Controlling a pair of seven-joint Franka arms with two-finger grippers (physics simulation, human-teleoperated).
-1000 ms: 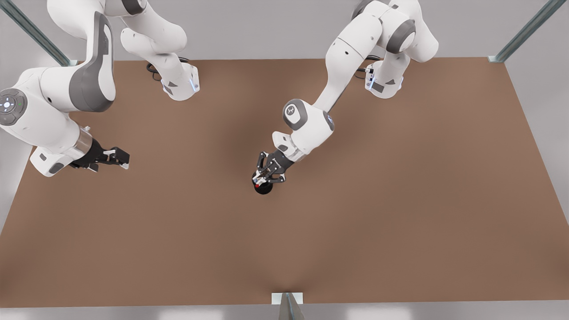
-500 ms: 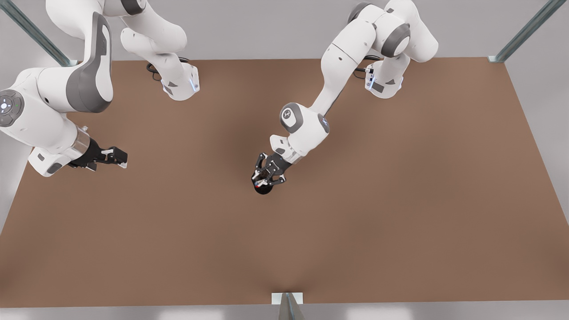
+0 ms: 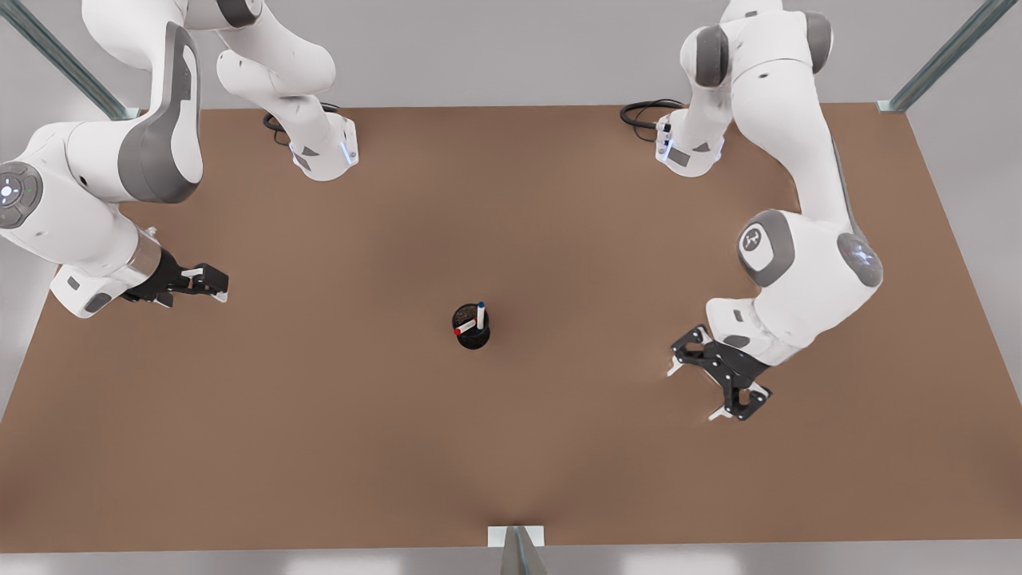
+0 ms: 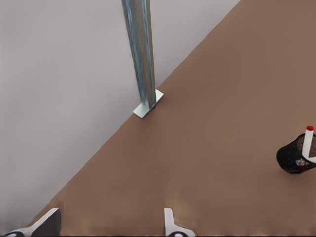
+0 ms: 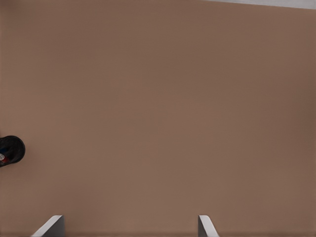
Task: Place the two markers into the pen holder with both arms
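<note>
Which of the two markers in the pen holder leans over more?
The red-capped marker: it tilts toward the front view's left across the pen holder, while the blue-capped marker stands nearly upright.

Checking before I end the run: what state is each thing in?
Small black mesh pen holder: upright, holding both markers.
Red-capped white marker: in the holder, leaning.
Blue-capped white marker: in the holder, near upright.
Left end effector: open, empty, at the front view's left.
Right end effector: open, empty, at the front view's right.

White arms [image 3: 798,112] (grey joints), black hands [image 3: 722,383]
</note>
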